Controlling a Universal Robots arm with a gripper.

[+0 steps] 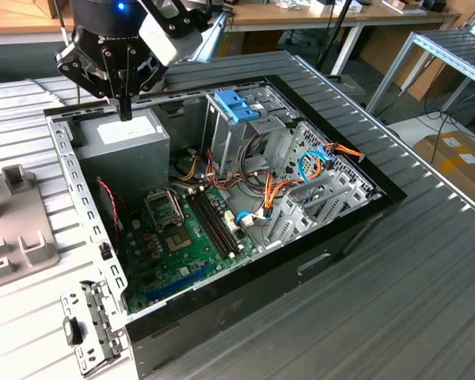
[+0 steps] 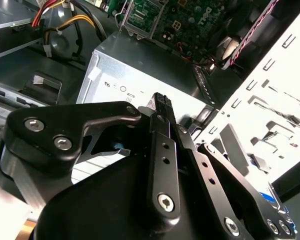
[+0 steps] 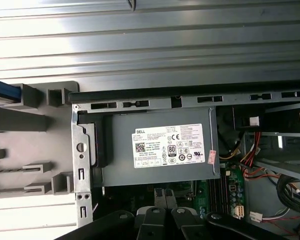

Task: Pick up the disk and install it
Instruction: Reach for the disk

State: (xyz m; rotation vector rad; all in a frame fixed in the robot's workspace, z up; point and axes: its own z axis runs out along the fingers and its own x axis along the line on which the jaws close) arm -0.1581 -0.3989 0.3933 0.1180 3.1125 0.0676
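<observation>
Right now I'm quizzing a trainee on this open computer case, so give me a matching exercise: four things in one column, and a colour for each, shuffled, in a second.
Things:
1. power-supply box
2. motherboard
3. latch piece
4. pincer

Colours:
A. light blue
B. black
C. grey with a white sticker
D. green

Pairs: 1-C; 2-D; 3-A; 4-B
</observation>
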